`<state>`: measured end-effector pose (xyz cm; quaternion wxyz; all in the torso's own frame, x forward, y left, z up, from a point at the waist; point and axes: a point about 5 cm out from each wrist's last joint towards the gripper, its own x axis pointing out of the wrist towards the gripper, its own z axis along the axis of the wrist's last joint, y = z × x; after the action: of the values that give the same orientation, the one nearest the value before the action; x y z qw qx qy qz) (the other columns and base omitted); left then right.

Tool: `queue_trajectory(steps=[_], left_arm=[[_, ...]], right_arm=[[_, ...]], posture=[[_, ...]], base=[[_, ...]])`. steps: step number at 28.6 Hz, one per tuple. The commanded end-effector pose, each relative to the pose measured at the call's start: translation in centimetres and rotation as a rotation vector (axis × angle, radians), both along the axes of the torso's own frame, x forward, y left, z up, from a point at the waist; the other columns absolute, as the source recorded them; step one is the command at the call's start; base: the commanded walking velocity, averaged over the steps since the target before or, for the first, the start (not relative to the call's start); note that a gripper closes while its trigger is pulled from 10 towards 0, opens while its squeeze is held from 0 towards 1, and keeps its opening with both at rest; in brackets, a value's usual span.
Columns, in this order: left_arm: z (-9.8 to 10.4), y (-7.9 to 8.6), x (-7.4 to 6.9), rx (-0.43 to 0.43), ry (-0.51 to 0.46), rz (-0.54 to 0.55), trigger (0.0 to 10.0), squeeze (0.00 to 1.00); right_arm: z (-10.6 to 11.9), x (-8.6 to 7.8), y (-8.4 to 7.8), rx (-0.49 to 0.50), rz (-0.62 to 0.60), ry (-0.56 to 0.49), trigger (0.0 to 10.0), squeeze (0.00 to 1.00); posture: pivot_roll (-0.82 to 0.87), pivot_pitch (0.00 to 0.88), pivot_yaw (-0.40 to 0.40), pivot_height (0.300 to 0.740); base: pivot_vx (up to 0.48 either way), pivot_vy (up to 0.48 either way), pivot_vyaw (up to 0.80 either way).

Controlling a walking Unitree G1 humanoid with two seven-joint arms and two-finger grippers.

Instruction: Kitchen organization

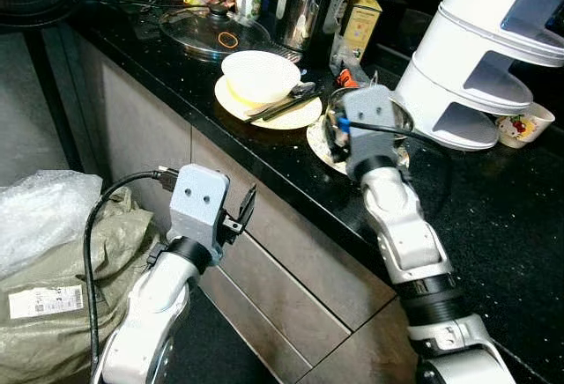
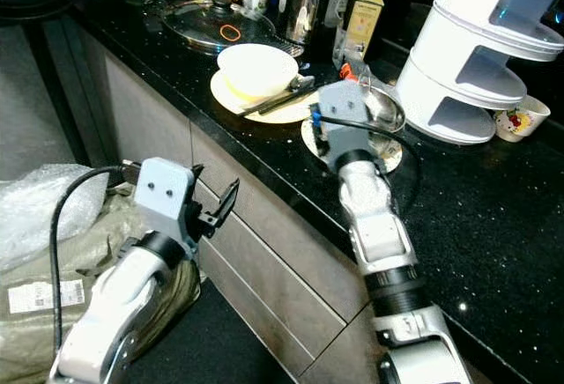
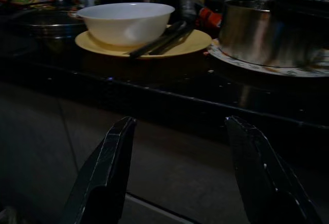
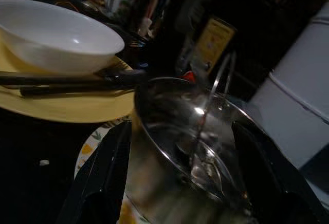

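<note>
- Right end effector (image 4: 177, 183) has its fingers spread around the shiny round steel pot (image 4: 190, 147) on the patterned plate, right of the white bowl (image 1: 260, 76); probably lining up a grab.
- Left end effector (image 3: 180, 178) is open, idling low near the black table (image 1: 493, 217) front.

The two eye views look forward and down from the head onto a black counter (image 1: 493, 217), from near and above, and share almost the same scene. The left wrist view looks level from just above counter height, a little way off, toward a white bowl (image 3: 126, 22) and a steel pot (image 3: 257, 31). The right wrist view sits very close to the same pot (image 4: 190, 147), with the bowl (image 4: 56, 39) behind.
</note>
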<state>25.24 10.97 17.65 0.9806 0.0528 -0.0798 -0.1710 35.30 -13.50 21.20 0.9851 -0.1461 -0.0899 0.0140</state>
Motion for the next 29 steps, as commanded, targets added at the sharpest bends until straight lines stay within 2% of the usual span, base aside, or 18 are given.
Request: queue_trajectory(steps=[1, 7, 18, 24, 25, 26, 27, 29], left_arm=[[-0.24, -0.20, -0.10, 0.003, 0.012, -0.012, 10.0, 0.00], [-0.25, -0.17, -0.10, 0.007, 0.012, -0.013, 10.0, 0.00], [-0.33, -0.16, -0.05, 0.011, 0.013, -0.013, 10.0, 0.00], [-0.39, -0.17, -0.04, 0.014, 0.013, -0.012, 10.0, 0.00], [-0.39, -0.18, -0.04, 0.014, 0.013, -0.012, 10.0, 0.00], [-0.39, -0.18, -0.04, 0.014, 0.013, -0.012, 10.0, 0.00], [-0.39, -0.19, -0.03, 0.014, 0.013, -0.012, 10.0, 0.00], [-0.38, -0.20, -0.02, 0.014, 0.013, -0.012, 10.0, 0.00]], right_arm=[[-0.72, -0.13, -1.15, 0.018, -0.031, 0.037, 10.0, 0.00], [-1.61, -0.57, -1.66, 0.035, -0.026, 0.071, 10.0, 0.00], [-1.26, -0.91, -0.85, 0.086, 0.048, 0.048, 10.0, 0.00], [-1.21, -0.85, -1.05, 0.156, 0.042, 0.044, 10.0, 0.00], [-1.20, -0.83, -1.11, 0.175, 0.039, 0.044, 7.0, 0.00], [-1.20, -0.82, -1.15, 0.187, 0.037, 0.044, 7.0, 0.00], [-1.17, -0.81, -1.18, 0.198, 0.036, 0.044, 4.0, 0.00], [-1.07, -0.79, -1.27, 0.208, 0.033, 0.039, 0.0, 0.00]], posture=[[0.15, 0.031, -0.179, 0.740], [0.15, 0.032, -0.177, 0.740], [0.15, 0.026, -0.178, 0.740], [0.16, 0.017, -0.180, 0.740], [0.16, 0.017, -0.180, 0.740], [0.16, 0.017, -0.180, 0.740], [0.16, 0.017, -0.180, 0.740], [0.16, 0.020, -0.179, 0.740]], base=[[0.000, 0.000, 0.00], [0.000, 0.000, 0.00], [0.000, 0.000, 0.00], [0.000, 0.000, 0.00], [0.000, 0.000, 0.00], [0.000, 0.000, 0.00], [0.000, 0.000, 0.00], [0.000, 0.000, 0.00]])
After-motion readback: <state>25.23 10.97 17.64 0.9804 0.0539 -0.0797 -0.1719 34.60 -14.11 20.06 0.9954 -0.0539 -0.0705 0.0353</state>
